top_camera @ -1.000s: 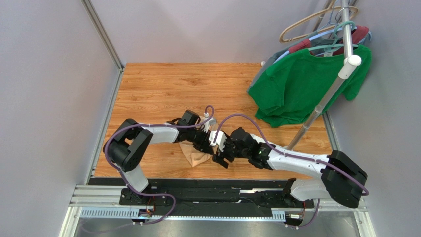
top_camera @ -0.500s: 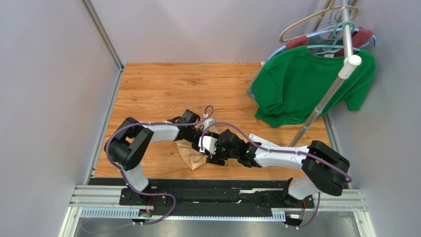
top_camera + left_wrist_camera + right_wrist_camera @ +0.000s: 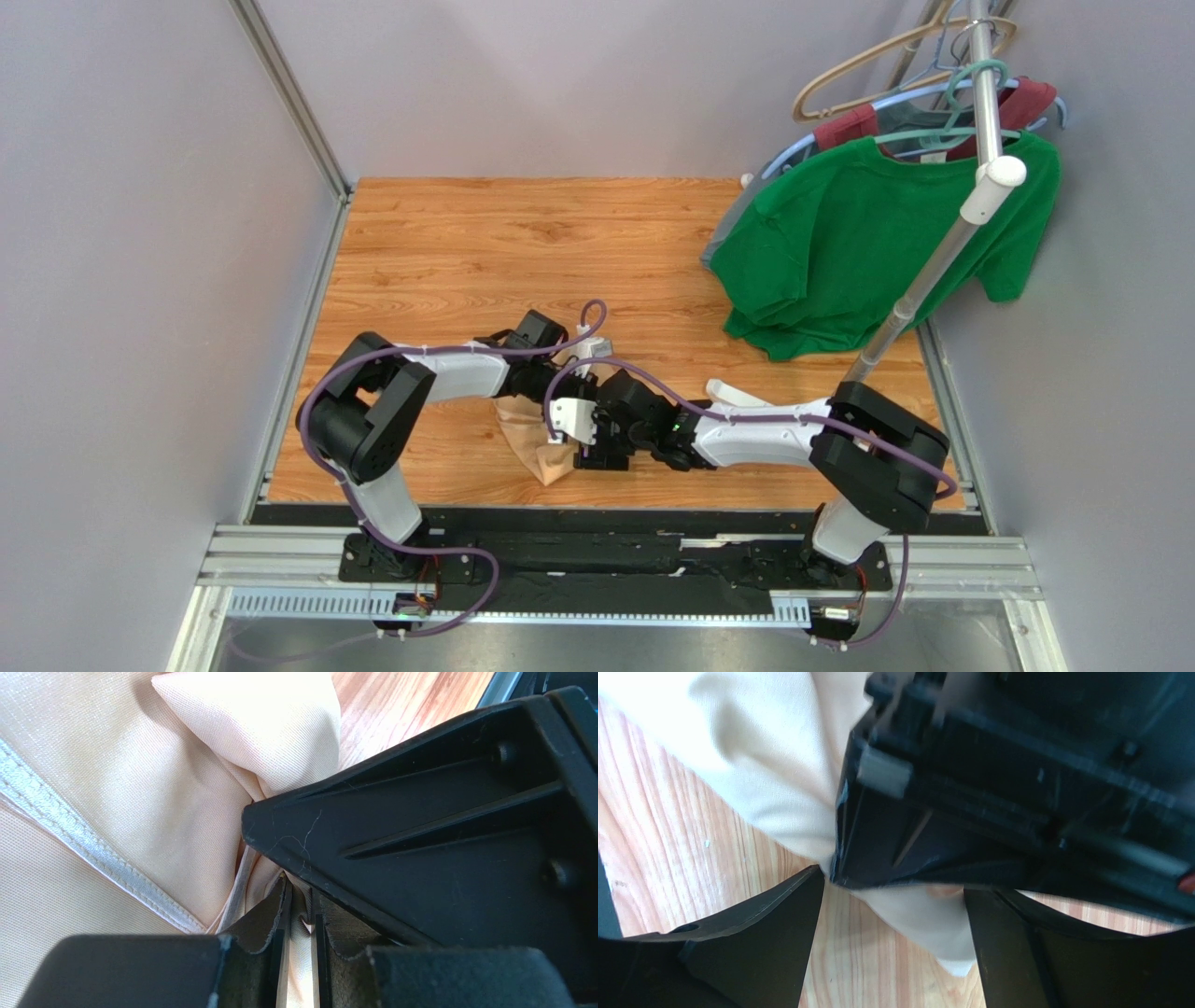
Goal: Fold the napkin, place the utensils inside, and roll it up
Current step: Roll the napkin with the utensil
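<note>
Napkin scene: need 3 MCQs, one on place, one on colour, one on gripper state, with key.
1. Where is the napkin?
A. Draped over an arm's base
B. On the table, near its front edge
C. At the far left corner

2. What colour is the front T-shirt on the rack?
A. Green
B. Yellow
C. White

3. How does the left gripper stand?
A. Wide open over bare wood
B. Shut on a spoon
C. Shut on the napkin

Key:
1 B, the top view shows it bunched on the wood by the near edge.
2 A, the shirt is plainly green.
3 C, the left wrist view shows peach cloth pinched in its closed jaws.
</note>
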### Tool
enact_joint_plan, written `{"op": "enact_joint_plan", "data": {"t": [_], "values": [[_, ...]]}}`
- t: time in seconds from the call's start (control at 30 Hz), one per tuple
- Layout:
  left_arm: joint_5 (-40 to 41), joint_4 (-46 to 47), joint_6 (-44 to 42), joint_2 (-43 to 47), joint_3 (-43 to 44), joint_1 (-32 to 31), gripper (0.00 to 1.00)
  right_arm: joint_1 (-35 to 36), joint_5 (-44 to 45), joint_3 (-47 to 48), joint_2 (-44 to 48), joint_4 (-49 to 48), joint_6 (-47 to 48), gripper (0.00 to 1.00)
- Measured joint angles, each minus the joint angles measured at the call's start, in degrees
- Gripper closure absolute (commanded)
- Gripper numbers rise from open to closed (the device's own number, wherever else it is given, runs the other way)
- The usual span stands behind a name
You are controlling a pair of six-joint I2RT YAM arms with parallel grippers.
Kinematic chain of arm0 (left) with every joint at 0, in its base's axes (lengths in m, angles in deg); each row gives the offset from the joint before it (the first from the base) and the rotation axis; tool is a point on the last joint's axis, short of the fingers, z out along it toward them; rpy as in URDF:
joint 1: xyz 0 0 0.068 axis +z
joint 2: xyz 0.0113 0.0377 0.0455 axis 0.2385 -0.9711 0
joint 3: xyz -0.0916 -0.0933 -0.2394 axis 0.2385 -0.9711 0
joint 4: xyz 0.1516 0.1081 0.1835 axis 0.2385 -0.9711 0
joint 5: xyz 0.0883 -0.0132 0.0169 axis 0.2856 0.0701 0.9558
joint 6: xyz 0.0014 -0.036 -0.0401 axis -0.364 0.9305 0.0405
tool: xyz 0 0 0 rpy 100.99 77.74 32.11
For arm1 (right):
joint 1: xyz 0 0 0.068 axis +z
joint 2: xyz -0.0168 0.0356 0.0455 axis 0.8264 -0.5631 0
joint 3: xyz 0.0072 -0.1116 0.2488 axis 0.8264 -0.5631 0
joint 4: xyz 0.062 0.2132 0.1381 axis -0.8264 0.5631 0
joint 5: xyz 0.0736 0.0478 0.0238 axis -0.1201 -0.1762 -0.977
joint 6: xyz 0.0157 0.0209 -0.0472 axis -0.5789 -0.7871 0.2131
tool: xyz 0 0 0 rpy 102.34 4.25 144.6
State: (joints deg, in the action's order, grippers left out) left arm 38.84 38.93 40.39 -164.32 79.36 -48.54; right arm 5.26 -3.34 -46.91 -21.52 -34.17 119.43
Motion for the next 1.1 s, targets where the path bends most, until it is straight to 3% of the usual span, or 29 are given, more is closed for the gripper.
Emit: {"op": "enact_joint_plan", "data": {"t": [0.23,0.37,0.57,0.77,1.1], "values": [[-0.1,-0.9,0.0,0.0,0.0,1.3,0.86,0.0,0.1,4.3,-2.9,4.4,-0.4,0.39],[0.0,-0.6,-0.2,0.0,0.0,1.5,0.86,0.0,0.2,5.2,-3.2,6.4,-0.8,0.51],[1.7,-1.4,-0.6,0.1,1.2,1.2,0.84,0.0,0.9,7.2,-3.5,10.6,-2.9,0.57],[3.9,-2.4,-0.8,0.8,1.5,0.6,0.73,0.0,1.0,9.4,-4.5,13.8,-4.9,0.65],[6.2,-4.4,2.5,3.3,1.2,3.8,0.34,-0.1,0.7,13.1,-6.9,17.8,-8.4,0.76]]}}
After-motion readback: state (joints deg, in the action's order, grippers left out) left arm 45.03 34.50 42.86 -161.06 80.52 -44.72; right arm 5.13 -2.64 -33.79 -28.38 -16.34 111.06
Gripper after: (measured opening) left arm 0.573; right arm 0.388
